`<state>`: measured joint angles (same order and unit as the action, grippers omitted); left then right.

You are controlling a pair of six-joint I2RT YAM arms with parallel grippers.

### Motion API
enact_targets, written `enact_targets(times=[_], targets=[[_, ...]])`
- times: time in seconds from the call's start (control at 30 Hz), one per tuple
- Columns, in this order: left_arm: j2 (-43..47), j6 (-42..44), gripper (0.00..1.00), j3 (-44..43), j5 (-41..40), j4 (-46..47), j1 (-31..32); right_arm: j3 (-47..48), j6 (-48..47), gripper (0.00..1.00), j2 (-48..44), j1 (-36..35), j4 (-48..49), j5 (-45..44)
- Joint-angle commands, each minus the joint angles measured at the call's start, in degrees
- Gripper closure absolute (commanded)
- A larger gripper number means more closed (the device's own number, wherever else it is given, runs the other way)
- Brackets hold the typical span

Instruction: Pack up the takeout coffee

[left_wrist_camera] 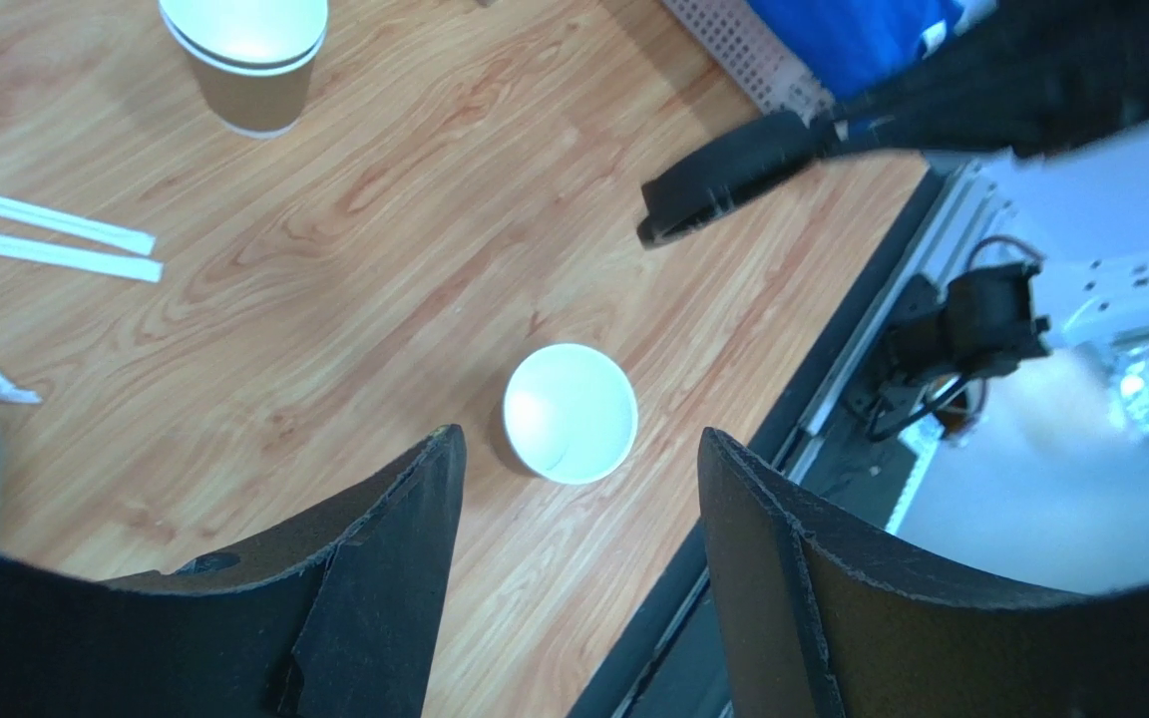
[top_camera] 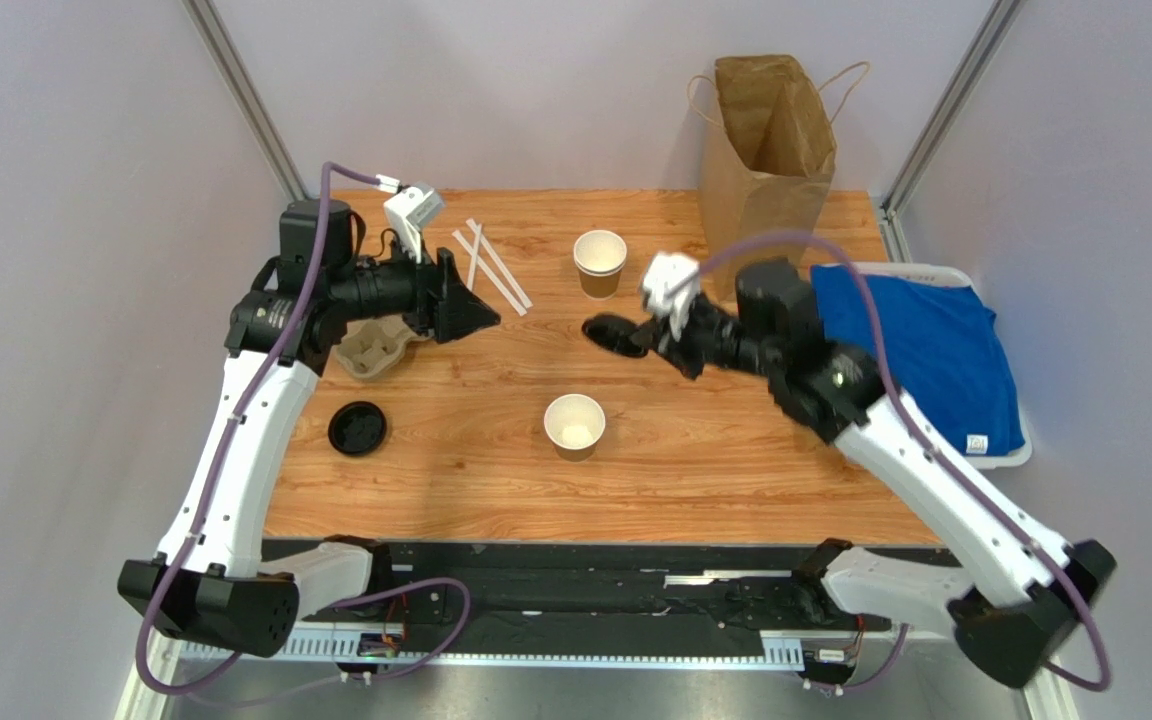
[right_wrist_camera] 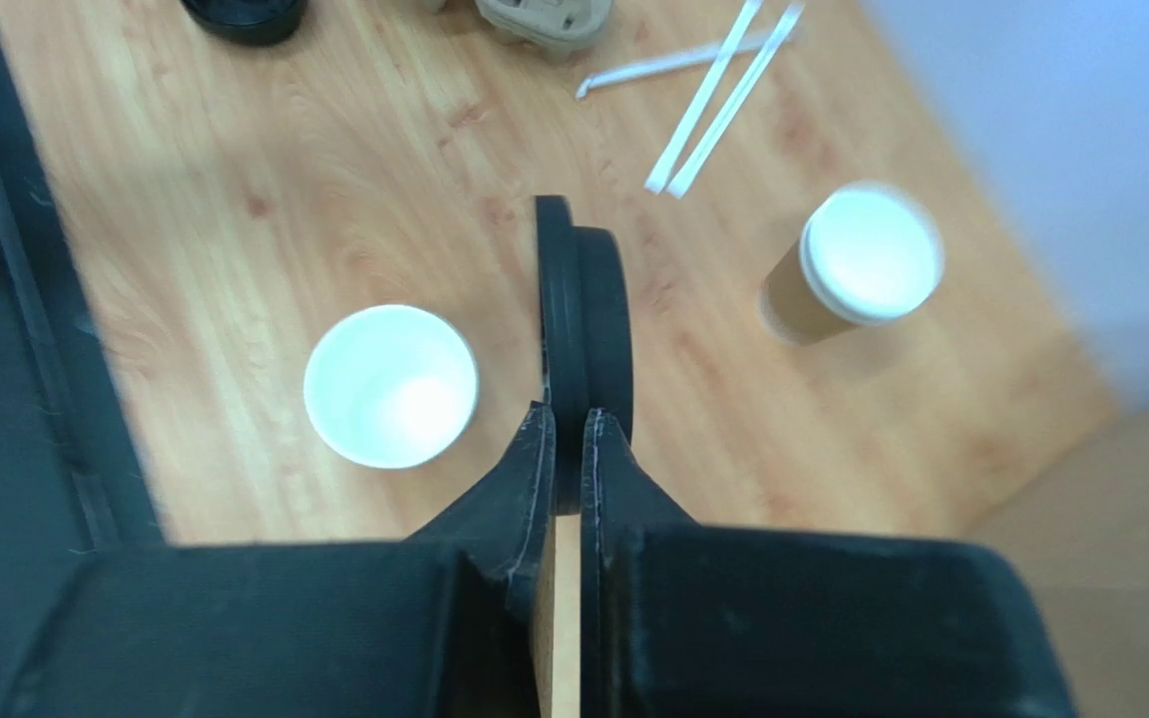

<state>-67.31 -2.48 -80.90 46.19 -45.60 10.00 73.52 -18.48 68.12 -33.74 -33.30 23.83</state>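
Progress: early. No cup capped, both cups outside bag (top_camera: 767, 143), which stands open-mouthed at far edge. Near cup (top_camera: 575, 423) and far cup (top_camera: 599, 258) upright on table, open, well apart. Right pincer (right_wrist_camera: 569, 431) pinches black lid (right_wrist_camera: 596, 307) edge-on, above table between cups. Which cup gets it: probably near one, not certain. Left pincer (left_wrist_camera: 581, 445) spread, holds nothing, points toward near cup. Spare lid (top_camera: 357, 428) flat at left. Remaining: cap cup, load bag.

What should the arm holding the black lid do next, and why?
Probably swing the right gripper, shut on the round black plastic lid, over the nearer brown paper cup and level it. That cup and the farther brown paper cup stand uncovered; the lid hangs edge-on.
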Motion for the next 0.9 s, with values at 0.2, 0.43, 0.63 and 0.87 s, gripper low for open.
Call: enact_targets(times=[0.2, 0.43, 0.63, 0.87], targets=[[-0.45, -7.19, 0.32, 2.24, 5.75, 4.40, 2.47, -40.08, -56.38, 1.00, -28.64, -26.46, 39.53, -26.91], [-3.18, -2.27, 0.32, 0.31, -1.37, -2.82, 11.00, -49.50, -72.82, 1.00, -33.22, -31.39, 46.47, -21.41], [-4.32, -0.16, 0.35, 0.31, -3.04, -4.23, 15.84, -54.44, -81.01, 1.00, -38.05, -31.92, 46.49, -15.93], [-6.25, 1.25, 0.40, -1.36, -6.19, -4.14, 21.45, -53.66, -81.01, 1.00, -38.59, -33.76, 40.86, -16.19]])
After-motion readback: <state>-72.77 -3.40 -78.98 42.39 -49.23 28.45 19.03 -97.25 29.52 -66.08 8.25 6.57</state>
